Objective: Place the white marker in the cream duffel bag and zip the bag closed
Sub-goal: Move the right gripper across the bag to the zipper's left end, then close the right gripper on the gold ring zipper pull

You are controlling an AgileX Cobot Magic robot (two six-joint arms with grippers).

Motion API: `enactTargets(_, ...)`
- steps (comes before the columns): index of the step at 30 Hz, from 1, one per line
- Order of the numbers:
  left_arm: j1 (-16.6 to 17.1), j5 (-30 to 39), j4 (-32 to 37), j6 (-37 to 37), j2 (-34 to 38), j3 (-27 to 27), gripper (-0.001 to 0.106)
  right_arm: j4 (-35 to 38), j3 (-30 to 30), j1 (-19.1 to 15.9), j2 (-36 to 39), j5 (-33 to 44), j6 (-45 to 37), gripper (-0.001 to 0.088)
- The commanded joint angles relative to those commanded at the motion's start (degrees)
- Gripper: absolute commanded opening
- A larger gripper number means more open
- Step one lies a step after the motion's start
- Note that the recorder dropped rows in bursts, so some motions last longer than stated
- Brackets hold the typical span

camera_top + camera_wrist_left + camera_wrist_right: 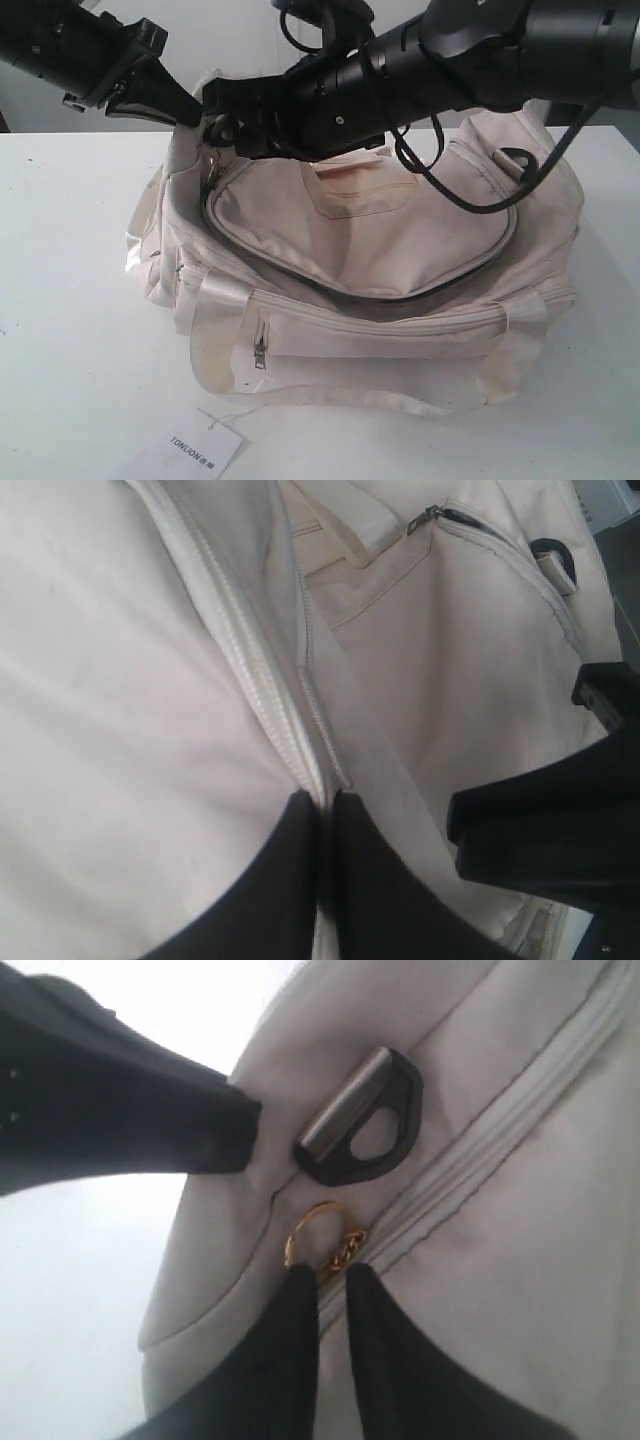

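While the cream duffel bag (380, 250) sits on the table (80, 250), the left end effector (325, 810) pinches its cloth at the far left end. The right end effector (332, 1275), narrow, touches the gold ring zipper pull (320, 1235); I cannot tell if it grips.

A: How many things are you seeing on the surface (60, 300)?
B: I'm counting one bag (370, 250), one tag (205, 445), two arms (450, 50).
A: Rings?
B: I'm spotting one gold ring (320, 1207), two black rings (352, 1172).

Cream duffel bag (360, 240) rear behind arms (450, 50)
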Motion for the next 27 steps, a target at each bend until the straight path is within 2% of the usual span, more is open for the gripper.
enactTargets(3, 0.0, 0.0, 0.0, 0.0, 0.0, 0.0, 0.000, 2.6, -0.3, 0.0, 0.1, -0.8, 0.0, 0.0304)
enactTargets(7, 0.0, 0.0, 0.0, 0.0, 0.0, 0.0, 0.000, 2.8, -1.9, 0.0, 0.8, -0.5, 0.0, 0.0371)
enactTargets(13, 0.0, 0.0, 0.0, 0.0, 0.0, 0.0, 0.000, 2.8, -3.7, 0.0, 4.7, 0.3, 1.3, 0.0372)
enactTargets(18, 0.0, 0.0, 0.0, 0.0, 0.0, 0.0, 0.000, 3.8, -3.7, 0.0, 5.2, 0.5, 1.6, 0.0378)
enactTargets(21, 0.0, 0.0, 0.0, 0.0, 0.0, 0.0, 0.000, 3.9, -3.9, 0.0, 5.2, 1.2, 1.6, 0.0427)
enactTargets(27, 0.0, 0.0, 0.0, 0.0, 0.0, 0.0, 0.000, 3.4, -3.9, 0.0, 5.8, 1.5, 1.6, 0.0430)
